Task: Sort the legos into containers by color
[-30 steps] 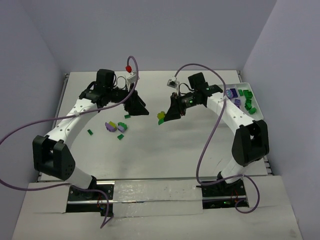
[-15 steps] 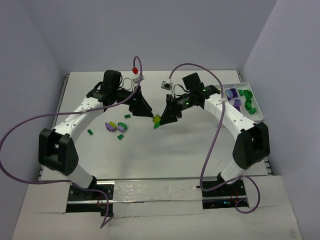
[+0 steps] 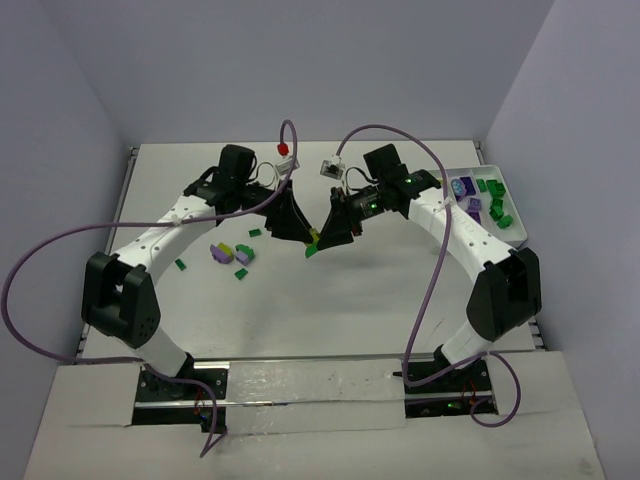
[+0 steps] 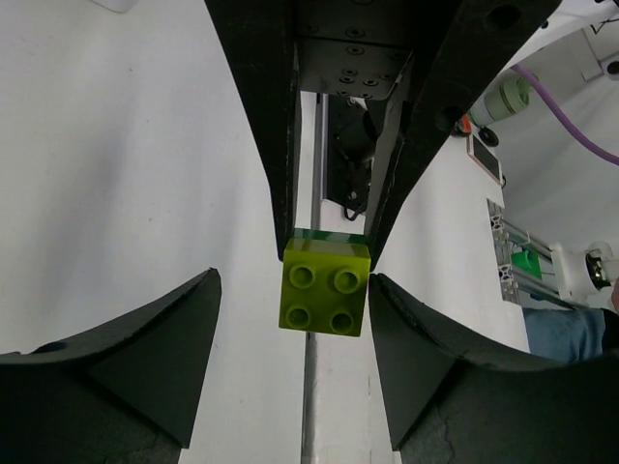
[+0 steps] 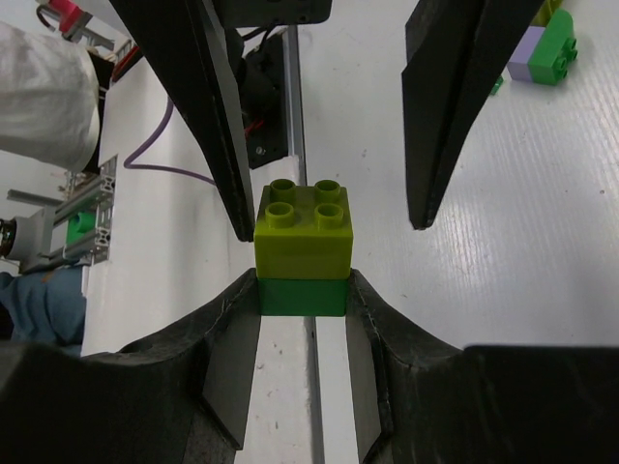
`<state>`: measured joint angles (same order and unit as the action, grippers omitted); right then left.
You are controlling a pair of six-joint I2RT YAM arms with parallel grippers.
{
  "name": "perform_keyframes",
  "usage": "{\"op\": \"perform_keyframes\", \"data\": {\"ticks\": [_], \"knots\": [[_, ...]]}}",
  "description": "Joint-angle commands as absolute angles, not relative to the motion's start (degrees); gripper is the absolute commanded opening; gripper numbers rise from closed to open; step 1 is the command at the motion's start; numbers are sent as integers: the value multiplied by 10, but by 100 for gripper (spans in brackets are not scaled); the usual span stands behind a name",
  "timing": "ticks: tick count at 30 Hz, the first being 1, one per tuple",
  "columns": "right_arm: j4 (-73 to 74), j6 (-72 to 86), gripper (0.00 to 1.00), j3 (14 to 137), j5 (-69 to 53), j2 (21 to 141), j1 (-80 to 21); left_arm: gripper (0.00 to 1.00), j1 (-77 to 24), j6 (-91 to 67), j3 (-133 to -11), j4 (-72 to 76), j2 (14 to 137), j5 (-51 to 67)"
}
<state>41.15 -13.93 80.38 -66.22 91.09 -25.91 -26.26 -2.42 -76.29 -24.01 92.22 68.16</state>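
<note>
- A white table (image 3: 300,310) stands between plain, pale lavender-grey walls (image 3: 330,70). Purple cables (image 3: 420,290) loop off both arms.
- On the left of the table lie the loose bricks (image 3: 232,256): one dark green brick on its own, then a small cluster of purple, yellow-green and green.
- The left gripper (image 3: 297,232) has swung to the right since a second ago, when it was well apart from the right one. Its jaws stand wide and hold nothing, with one finger on each side of the raised stack.
- The right gripper (image 3: 326,238) has hardly shifted in the last half second. It pinches a dark green brick (image 5: 302,296) that carries a yellow-green brick (image 5: 302,224) on top, above mid-table.
- One left finger seems to be just beside the upper brick, but contact is unclear.
- At the far right, a white tray (image 3: 515,237) holds purple and dark green bricks in separate groups.
</note>
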Motion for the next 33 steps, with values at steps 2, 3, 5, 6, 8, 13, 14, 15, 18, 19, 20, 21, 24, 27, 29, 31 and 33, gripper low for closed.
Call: {"op": "perform_keyframes", "data": {"ticks": [2, 3, 5, 6, 8, 13, 14, 15, 18, 19, 20, 21, 24, 27, 29, 31, 33], "knots": [[394, -135, 0, 828, -663, 890, -264, 60, -275, 19, -781, -262, 928, 718], [394, -135, 0, 828, -662, 890, -264, 55, -275, 21, -783, -264, 930, 717], [394, -134, 0, 826, -657, 889, -264, 48, -275, 24, -786, -268, 930, 718], [396, -137, 0, 822, -653, 889, -264, 42, -275, 20, -785, -263, 931, 717], [402, -142, 0, 817, -647, 889, -265, 31, -275, 14, -784, -255, 930, 716], [450, -180, 0, 805, -621, 895, -265, 2, -260, -34, -775, -218, 922, 700], [450, -181, 0, 801, -615, 895, -265, 0, -260, -45, -772, -205, 919, 696], [460, -189, 0, 796, -605, 891, -265, 0, -246, -73, -770, -170, 912, 693], [467, -197, 0, 774, -591, 883, -265, 0, -218, -137, -751, -91, 900, 687], [469, -200, 0, 771, -579, 877, -260, 0, -201, -167, -745, -51, 896, 677], [471, -203, 0, 770, -571, 875, -256, 0, -194, -175, -745, -42, 895, 672], [477, -209, 0, 771, -560, 872, -243, 0, -183, -183, -747, -32, 894, 664], [498, -216, 0, 785, -533, 874, -194, 0, -178, -148, -758, -60, 898, 603], [501, -215, 0, 814, -435, 887, -124, 0, -178, -119, -768, -112, 903, 503], [494, -211, 0, 840, -350, 902, -61, 0, -178, -94, -774, -139, 909, 440], [483, -205, 0, 859, -302, 915, -19, 0, -178, -81, -783, -158, 911, 407], [466, -198, 0, 887, -256, 929, 50, 0, -178, -59, -799, -173, 915, 380]]}}
